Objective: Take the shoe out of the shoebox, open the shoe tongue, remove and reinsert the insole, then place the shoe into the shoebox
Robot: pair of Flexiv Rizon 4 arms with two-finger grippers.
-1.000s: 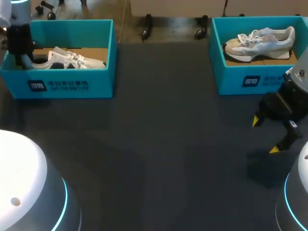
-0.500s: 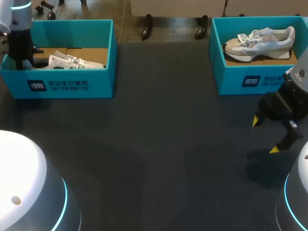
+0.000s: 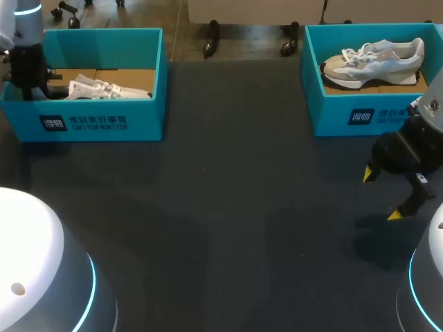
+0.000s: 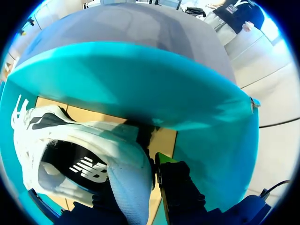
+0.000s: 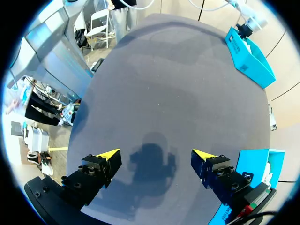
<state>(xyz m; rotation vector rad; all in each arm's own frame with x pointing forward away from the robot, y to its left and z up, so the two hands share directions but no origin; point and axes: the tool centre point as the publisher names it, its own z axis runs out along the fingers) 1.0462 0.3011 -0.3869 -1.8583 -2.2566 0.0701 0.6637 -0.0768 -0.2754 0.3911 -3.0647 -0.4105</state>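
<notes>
At the left edge of the surface (image 3: 242,207), the left fingers (image 4: 178,187) reach down into the left shoebox (image 3: 104,123). They pinch the heel wall of the white shoe (image 3: 104,88), one finger outside it and the other seemingly inside the opening. The shoe is inside the box, its toe pointing toward the middle of the surface.

The main risk is that the grip holds only a thin, soft strip of heel. As the shoe goes down, it could catch on the box wall and drag the light box along. It could also simply slide out from between the fingers.

Over on the right, the right fingers (image 5: 101,164) are spread wide and hold nothing, hovering above bare surface in front of the right shoebox (image 3: 367,117), where a second shoe (image 3: 374,59) lies.

Compared with a second ago, the left arm has shifted slightly and the white shoe has moved with it, so less of its heel end shows above the near wall. The right arm and the second shoe have not moved.
</notes>
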